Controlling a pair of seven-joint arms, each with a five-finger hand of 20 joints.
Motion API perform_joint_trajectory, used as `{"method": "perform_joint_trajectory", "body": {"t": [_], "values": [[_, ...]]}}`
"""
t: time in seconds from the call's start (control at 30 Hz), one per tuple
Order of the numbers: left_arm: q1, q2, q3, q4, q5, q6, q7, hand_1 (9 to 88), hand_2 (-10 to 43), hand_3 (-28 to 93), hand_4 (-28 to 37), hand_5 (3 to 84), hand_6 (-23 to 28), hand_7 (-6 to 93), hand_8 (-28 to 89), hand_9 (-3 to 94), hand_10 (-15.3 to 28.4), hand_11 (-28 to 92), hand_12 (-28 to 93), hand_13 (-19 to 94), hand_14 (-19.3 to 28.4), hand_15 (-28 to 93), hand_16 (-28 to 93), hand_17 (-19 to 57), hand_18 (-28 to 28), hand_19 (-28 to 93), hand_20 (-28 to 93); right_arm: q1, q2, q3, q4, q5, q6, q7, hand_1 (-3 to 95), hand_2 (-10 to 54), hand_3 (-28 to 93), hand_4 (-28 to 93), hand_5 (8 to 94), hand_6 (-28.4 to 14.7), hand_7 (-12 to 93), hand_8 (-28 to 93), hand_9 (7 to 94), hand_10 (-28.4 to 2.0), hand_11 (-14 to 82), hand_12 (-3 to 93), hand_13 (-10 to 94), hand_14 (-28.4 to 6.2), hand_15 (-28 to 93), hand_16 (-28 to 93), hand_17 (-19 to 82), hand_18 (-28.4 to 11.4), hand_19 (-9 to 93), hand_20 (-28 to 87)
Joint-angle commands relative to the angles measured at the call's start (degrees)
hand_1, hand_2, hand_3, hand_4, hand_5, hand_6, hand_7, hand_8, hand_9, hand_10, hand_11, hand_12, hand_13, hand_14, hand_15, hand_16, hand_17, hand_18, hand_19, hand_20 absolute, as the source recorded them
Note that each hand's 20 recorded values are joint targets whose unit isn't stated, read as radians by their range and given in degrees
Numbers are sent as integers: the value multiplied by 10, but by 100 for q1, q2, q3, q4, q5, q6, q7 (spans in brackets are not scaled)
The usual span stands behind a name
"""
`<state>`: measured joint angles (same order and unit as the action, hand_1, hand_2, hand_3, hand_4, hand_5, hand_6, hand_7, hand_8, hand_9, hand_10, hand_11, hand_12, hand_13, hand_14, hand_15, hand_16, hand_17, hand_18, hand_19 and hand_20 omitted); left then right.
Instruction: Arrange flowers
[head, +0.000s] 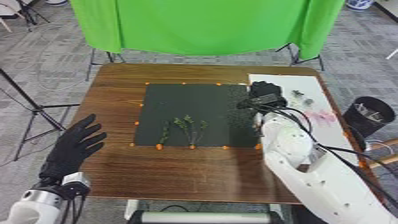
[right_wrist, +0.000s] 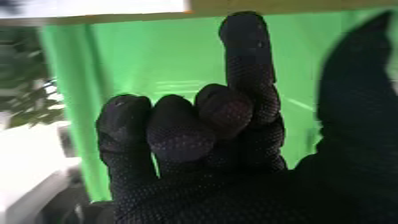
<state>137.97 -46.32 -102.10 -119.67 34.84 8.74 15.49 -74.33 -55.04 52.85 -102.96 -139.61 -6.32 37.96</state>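
Observation:
Green stems (head: 190, 130) lie on the dark mat (head: 173, 102), near its front edge. Small dark green sprigs (head: 298, 93) and pink blooms (head: 327, 116) rest on the white sheet (head: 280, 80) at the table's right. My right hand (head: 265, 91) is at the mat's back right corner, over the sheet's left edge. In the right wrist view that hand (right_wrist: 191, 135) has one finger and the thumb straight, the others loosely bent, with nothing seen between them. Over the table's left edge, my left hand (head: 69, 150) stands open with straight fingers, away from the stems.
Orange dots (head: 160, 147) line the mat's edges on the brown table (head: 120, 172). A black bin (head: 369, 116) stands beyond the table's right edge. Behind the table hangs a green cloth (head: 209, 25); a black tripod (head: 37, 107) stands at the left.

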Motion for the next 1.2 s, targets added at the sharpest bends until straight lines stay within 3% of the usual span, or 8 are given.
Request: {"method": "perform_joint_trajectory", "body": {"t": [0.03, 0.33, 0.57, 0.7, 0.77, 0.87, 0.97, 1.2], "values": [[72, -25, -20, 0, -2, -12, -12, 260, -30, 699, -243, 266, 26, 208, -109, 248, 121, 196, 157, 211, 164, 303, 1, -97, 230, 431, 83, 127, 216, 124, 123, 227, -806, 312, 157, -95, 744, -283, 664, -17, 504, -141, 708, -105, 680, 522, 670, -105, 855, 400, 319, -226, 915, 462], [-3, -52, -11, 20, 148, -29, -140, 261, -29, 697, -242, 266, 26, 208, -110, 248, 121, 196, 157, 210, 163, 302, 0, -98, 230, 431, 82, 302, 225, -68, 739, 154, -874, 523, 138, -95, 735, -283, 641, -31, 476, -132, 676, -115, 677, 517, 646, -112, 852, 396, 305, -227, 899, 470], [26, -56, -42, 21, 145, -64, -167, 261, -29, 697, -241, 266, 26, 208, -109, 248, 121, 196, 157, 211, 163, 302, 0, -98, 230, 431, 83, 430, 181, -324, 964, 300, -679, 525, 152, -95, 761, -283, 654, -26, 484, -133, 691, -112, 679, 506, 656, -110, 854, 383, 312, -227, 900, 470], [-28, -61, -21, 40, 161, -93, -197, 260, -28, 697, -241, 266, 26, 208, -109, 248, 121, 196, 157, 210, 163, 302, 1, -98, 230, 431, 83, 488, 150, -461, 1136, 742, -294, 137, 212, -95, 784, -281, 673, -14, 498, -139, 710, -106, 678, 501, 675, -105, 854, 378, 328, -226, 909, 462], [-65, -65, -9, 52, 167, -115, -220, 261, -28, 695, -241, 266, 26, 208, -109, 248, 121, 196, 156, 210, 164, 302, 1, -98, 230, 431, 83, 285, 210, -282, 1064, 800, -408, -54, 267, -95, 798, -280, 694, -4, 505, -139, 723, -101, 680, 498, 691, -101, 852, 379, 338, -223, 914, 458], [-84, -69, 1, 65, 167, -128, -226, 262, -27, 695, -242, 266, 26, 207, -108, 248, 121, 196, 157, 210, 164, 302, 1, -98, 230, 431, 83, 233, 159, -205, 1153, 1264, -416, -266, 339, -95, 763, -282, 711, 11, 485, 109, 760, -89, 675, 503, 710, -92, 849, 380, 345, -222, 917, 452], [-71, -65, 1, 58, 163, -114, -216, 262, -26, 695, -242, 265, 26, 206, -108, 248, 122, 196, 157, 210, 164, 303, 1, -98, 230, 431, 83, 113, 173, -104, 1159, 1433, -464, -406, 433, -95, 771, -282, 753, 17, 501, 159, 799, -79, 678, 503, 742, -83, 852, 388, 371, -219, 931, 460], [-8, -79, -21, 31, 152, -80, -211, 262, -26, 696, -241, 266, 26, 206, -107, 248, 121, 196, 157, 210, 164, 302, 1, -98, 230, 431, 83, -99, 242, -61, 1146, 1530, 185, -708, 429, -95, 845, -262, 758, -5, 526, 196, 814, -78, 703, 511, 755, -85, 866, 396, 379, -224, 932, 484]]}}
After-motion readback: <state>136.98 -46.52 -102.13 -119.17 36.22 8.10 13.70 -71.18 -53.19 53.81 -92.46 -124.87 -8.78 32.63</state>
